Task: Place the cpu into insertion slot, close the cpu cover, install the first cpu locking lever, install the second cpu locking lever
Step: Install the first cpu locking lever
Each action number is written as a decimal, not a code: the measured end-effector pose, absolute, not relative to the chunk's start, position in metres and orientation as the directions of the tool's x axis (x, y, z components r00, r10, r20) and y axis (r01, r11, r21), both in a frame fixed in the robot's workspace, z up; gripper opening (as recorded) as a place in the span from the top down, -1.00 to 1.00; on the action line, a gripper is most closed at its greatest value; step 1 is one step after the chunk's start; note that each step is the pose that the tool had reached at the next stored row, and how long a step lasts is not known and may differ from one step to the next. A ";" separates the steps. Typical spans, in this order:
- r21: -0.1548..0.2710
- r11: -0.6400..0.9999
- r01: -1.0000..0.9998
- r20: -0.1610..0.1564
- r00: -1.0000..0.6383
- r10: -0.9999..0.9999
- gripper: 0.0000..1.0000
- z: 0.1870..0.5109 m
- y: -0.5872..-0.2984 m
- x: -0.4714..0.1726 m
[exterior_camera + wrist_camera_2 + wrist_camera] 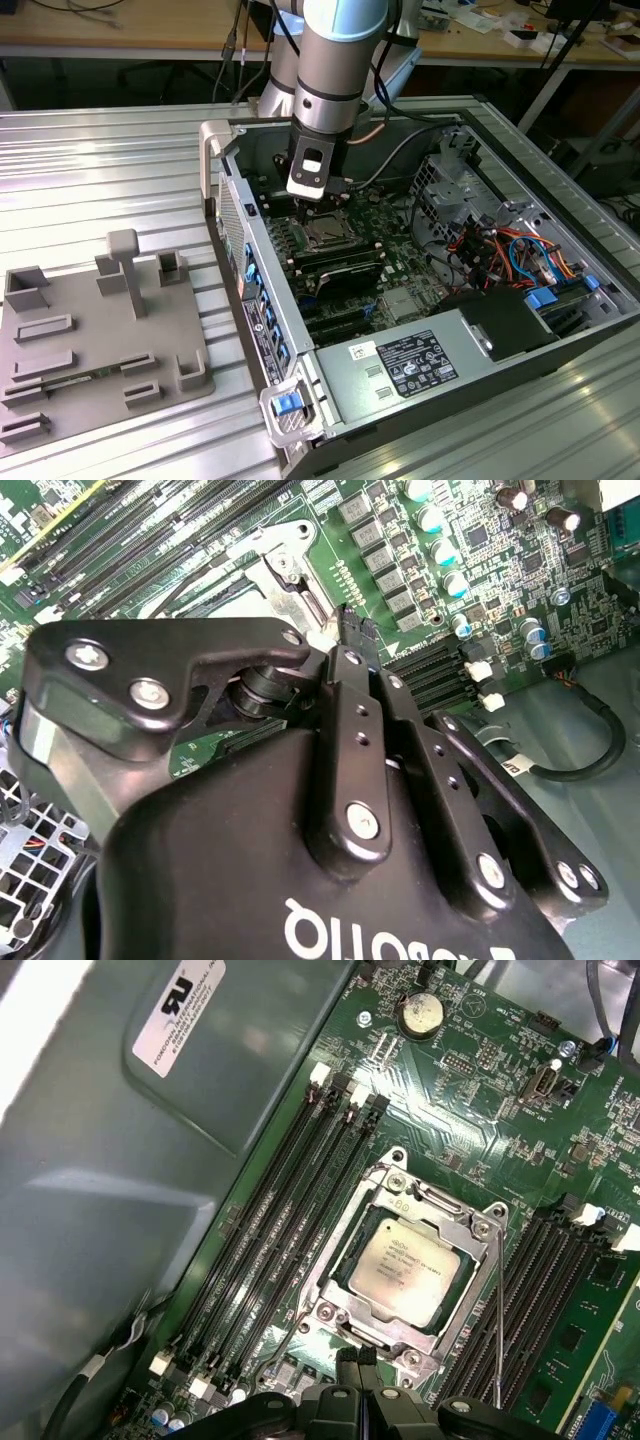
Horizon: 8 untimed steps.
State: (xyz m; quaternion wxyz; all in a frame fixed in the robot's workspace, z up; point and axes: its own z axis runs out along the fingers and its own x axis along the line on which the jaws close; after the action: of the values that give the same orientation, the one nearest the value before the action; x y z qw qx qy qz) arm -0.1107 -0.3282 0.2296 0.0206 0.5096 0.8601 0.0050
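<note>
Gripper (357, 1356) fingertips pressed together — near cpu (405, 1271), memory slots (275, 1225) flanking.

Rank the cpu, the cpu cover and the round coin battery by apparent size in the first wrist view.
1. cpu cover, the largest.
2. cpu, framed by that cover.
3. coin battery, clearly the smallest.

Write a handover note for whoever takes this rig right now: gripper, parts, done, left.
Gripper: fingers shut, nothing seen between them, at the edge of the insertion slot.
The cpu sits in the slot; the cpu cover lies flat over it.
Done: cpu placed, cover closed.
Left: the locking levers. A thin lever rod runs beside the slot; whether it is latched cannot be told.
</note>
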 end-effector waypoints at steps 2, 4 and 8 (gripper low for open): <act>0.030 0.481 0.876 -0.030 -0.480 0.877 0.79 0.230 -0.328 -0.111; 0.030 0.481 0.876 -0.030 -0.480 0.877 0.79 0.230 -0.328 -0.111; 0.030 0.494 0.869 -0.030 -0.493 0.869 0.79 0.230 -0.328 -0.111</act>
State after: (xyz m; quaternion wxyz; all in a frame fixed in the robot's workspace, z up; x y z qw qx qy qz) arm -0.1108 -0.3282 0.2296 0.0206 0.5029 0.8641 0.0051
